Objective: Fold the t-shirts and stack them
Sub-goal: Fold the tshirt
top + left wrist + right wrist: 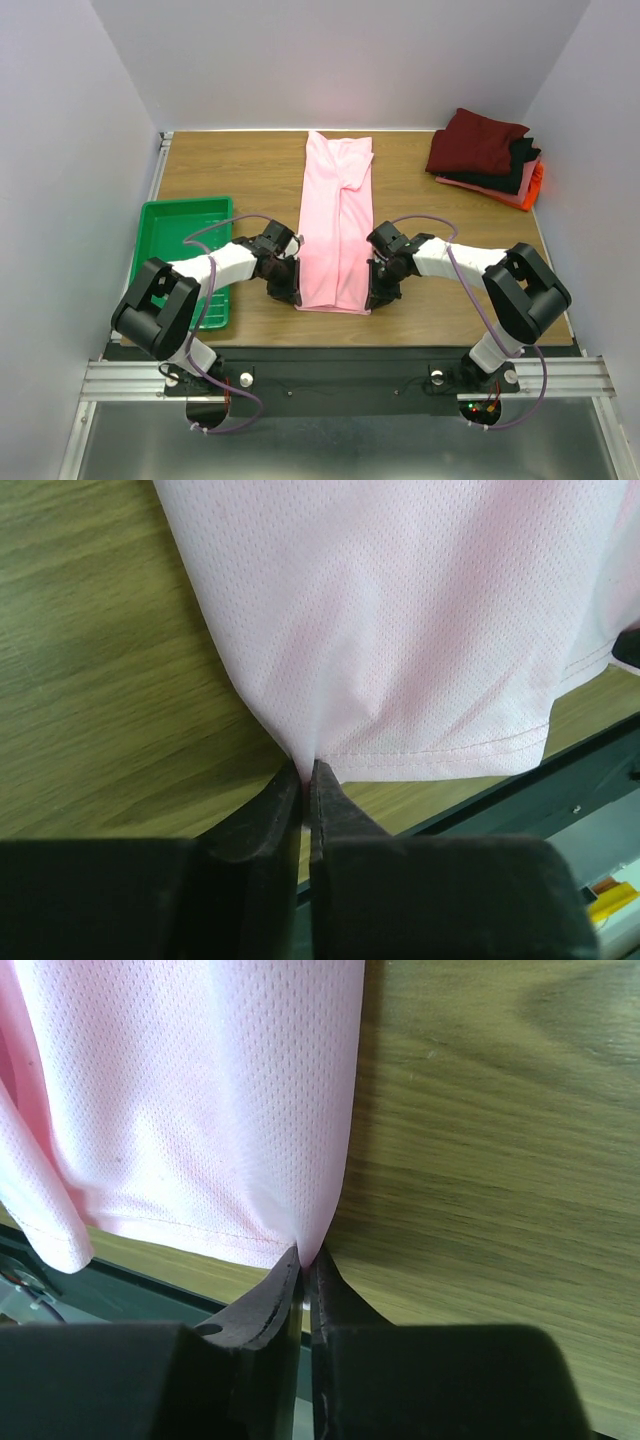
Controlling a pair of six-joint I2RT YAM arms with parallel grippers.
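A light pink t-shirt (336,220) lies folded into a long strip down the middle of the table. My left gripper (291,296) is shut on its near left hem corner, where the pink cloth (400,630) puckers into the fingertips (285,780). On the other side my right gripper (373,298) pinches the near right hem corner, and the pink cloth (200,1100) gathers at its tips (322,1262). At the back right sits a stack of folded t-shirts (487,155): dark red on top, black below it, orange-red at the bottom.
A green plastic tray (158,222) stands at the left, close beside my left arm. The table's near edge (500,795) runs just below the shirt's hem. White walls enclose the back and both sides.
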